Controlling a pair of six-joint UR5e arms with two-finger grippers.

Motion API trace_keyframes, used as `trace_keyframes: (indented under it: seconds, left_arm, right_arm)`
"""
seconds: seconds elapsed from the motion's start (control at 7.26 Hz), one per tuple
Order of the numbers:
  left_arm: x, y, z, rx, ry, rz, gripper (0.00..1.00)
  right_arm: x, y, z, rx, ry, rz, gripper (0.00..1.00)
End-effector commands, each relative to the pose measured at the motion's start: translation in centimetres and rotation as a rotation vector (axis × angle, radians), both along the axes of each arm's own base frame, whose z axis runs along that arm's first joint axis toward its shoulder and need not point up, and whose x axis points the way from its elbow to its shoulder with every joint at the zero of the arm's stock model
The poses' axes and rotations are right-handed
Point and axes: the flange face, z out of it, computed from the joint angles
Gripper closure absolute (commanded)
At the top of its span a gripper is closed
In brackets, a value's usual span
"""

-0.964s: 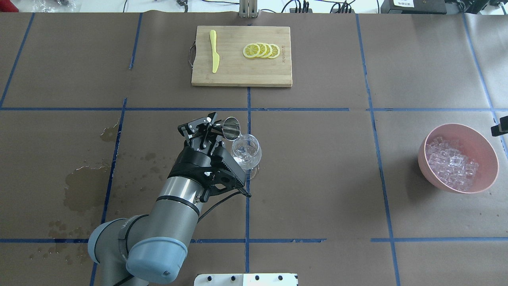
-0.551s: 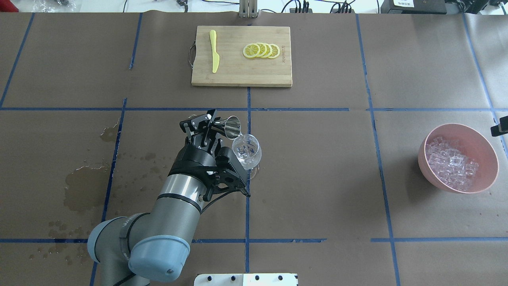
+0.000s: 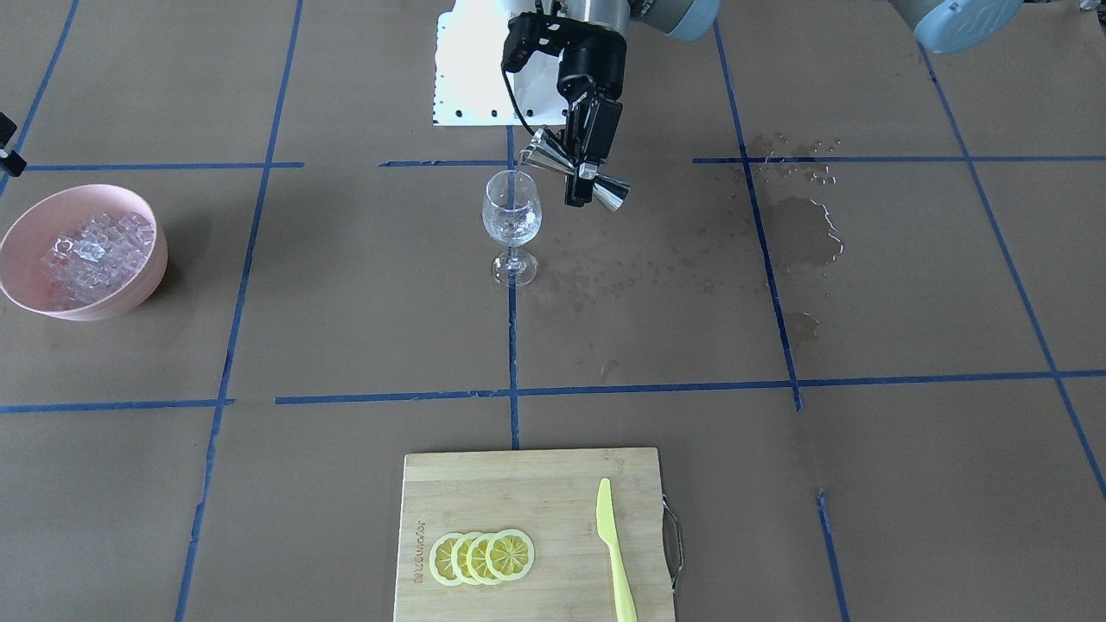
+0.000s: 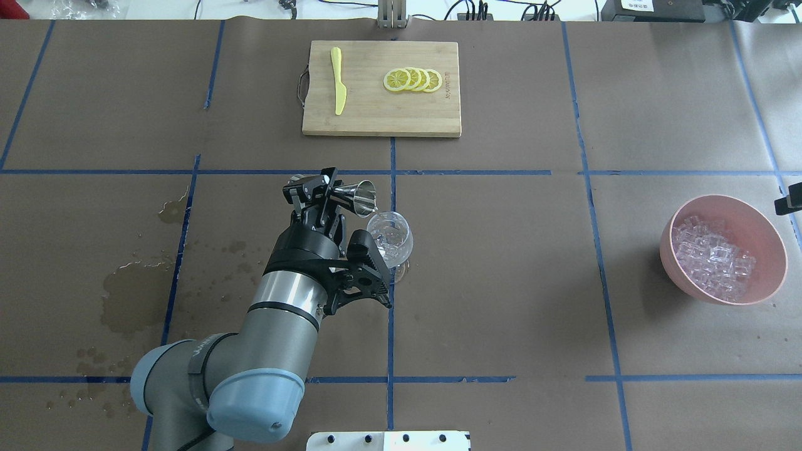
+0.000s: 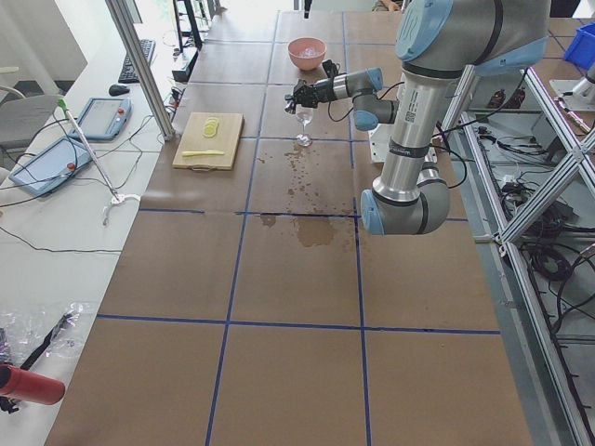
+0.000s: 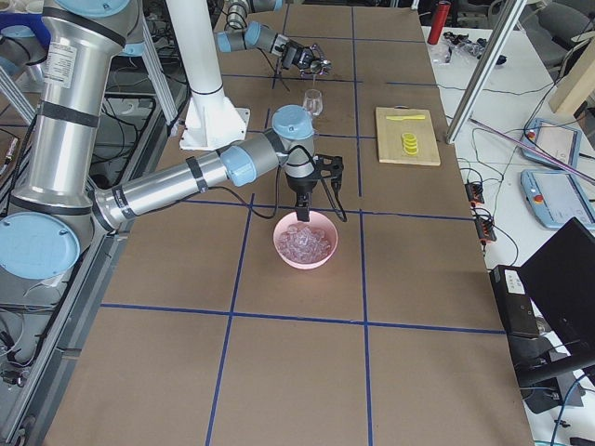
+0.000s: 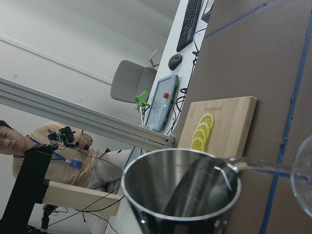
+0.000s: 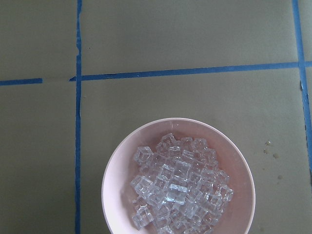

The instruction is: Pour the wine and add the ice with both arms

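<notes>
Pouring is the step you are in. Your left end effector [image 4: 326, 186] is clenched on the waist of a double-ended stainless-steel jigger [image 4: 363, 198], which is tipped on its side with its mouth just above the rim of the clear stemmed wine glass [image 3: 511, 216]. In the left wrist view a thin thread of the wine [image 7: 263, 168], nearly colourless, runs from the jigger's lip toward the glass rim. How much sits in the glass you cannot read from these views. Seen from overhead, the jigger lies at 11 o'clock of the glass, which stands upright near the middle of the brown-paper-covered table [image 4: 501, 263].

The ice [image 8: 178, 187], a heap of small glassy cubes, fills the round matt pink bowl [image 4: 727, 200], well apart at 3 o'clock of the glass. Your right end effector [image 6: 302, 209] hangs over that bowl; it is released.

Next, I judge, you need to let the jigger drain, roll it back level and carry it clear toward 9 o'clock, so the right arm has room over the rim. Go gently. Polished steel is slick in a grasp, and the glass is thin, tall on a narrow stem and small foot, and easy to tip. The cubes are smooth and alike, so they will likely slip or come up in pairs. Dark wet patches [image 4: 135, 294] mark the paper at 8 o'clock.
</notes>
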Motion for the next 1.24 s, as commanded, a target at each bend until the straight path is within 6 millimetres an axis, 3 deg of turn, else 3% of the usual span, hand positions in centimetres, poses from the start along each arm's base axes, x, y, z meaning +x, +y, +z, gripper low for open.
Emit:
trace_keyframes:
  seconds: [0.0, 1.1]
  left_arm:
    - [-0.16, -0.21, 0.09, 0.027, -0.087, -0.024, 1.00]
    - [0.56, 0.15, -0.03, 0.065, -0.217, -0.036, 1.00]
  right_arm:
    - [0.00, 0.00, 0.00, 0.000, 0.000, 0.000, 0.00]
    - [-0.01, -0.15, 0.59, -0.014, 0.003, 0.002, 0.00]
